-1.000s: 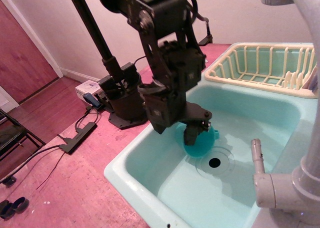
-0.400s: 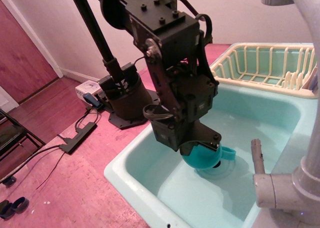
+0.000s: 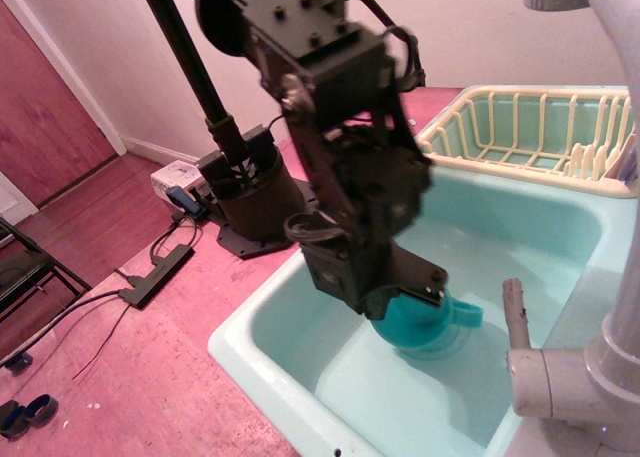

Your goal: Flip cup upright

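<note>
The teal cup (image 3: 420, 325) is inside the pale aqua sink basin (image 3: 330, 372), over the middle of its floor, with its small handle (image 3: 468, 312) pointing right. My black gripper (image 3: 408, 295) reaches down into the basin and is shut on the cup's upper edge. The cup's rounded body bulges below the fingers and its wider end seems to face down toward the basin floor. The gripper body hides the cup's top, and the cup hides the drain. I cannot tell whether the cup touches the floor.
A cream dish rack (image 3: 530, 137) stands on the counter behind the basin. A grey faucet (image 3: 580, 367) with a side lever (image 3: 515, 312) stands at the right front, close to the cup's handle. The arm's base (image 3: 245, 202) stands on the pink counter left of the basin.
The gripper has closed on the cup and carried it from beside the drain toward the front right, the handle still pointing right. The drain is now covered.
</note>
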### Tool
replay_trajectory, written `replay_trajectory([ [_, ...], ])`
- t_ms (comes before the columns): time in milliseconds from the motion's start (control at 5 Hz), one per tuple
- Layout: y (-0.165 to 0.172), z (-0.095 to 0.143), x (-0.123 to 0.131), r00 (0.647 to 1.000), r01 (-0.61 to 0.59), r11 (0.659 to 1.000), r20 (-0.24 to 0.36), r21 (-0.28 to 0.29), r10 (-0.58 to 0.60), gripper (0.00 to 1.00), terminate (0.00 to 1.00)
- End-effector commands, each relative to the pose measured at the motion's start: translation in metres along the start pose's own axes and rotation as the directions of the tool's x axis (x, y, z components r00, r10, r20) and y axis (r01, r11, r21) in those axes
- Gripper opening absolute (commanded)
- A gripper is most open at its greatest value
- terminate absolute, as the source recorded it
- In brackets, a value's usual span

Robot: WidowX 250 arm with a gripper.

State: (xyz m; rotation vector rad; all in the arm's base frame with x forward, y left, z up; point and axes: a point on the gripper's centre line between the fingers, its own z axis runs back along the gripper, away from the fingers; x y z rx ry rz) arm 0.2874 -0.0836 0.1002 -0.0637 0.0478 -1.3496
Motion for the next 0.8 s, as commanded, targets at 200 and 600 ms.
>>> replay_trajectory([
  [200, -0.001, 0.020, 0.009, 0.880, -0.440, 0.841, 0.338, 0.316, 0.333, 0.00, 0.00],
  [600, 0.001, 0.002, 0.035, 0.853, -0.461, 0.848, 0.391, 0.260, 0.344, 1.00, 1.00],
])
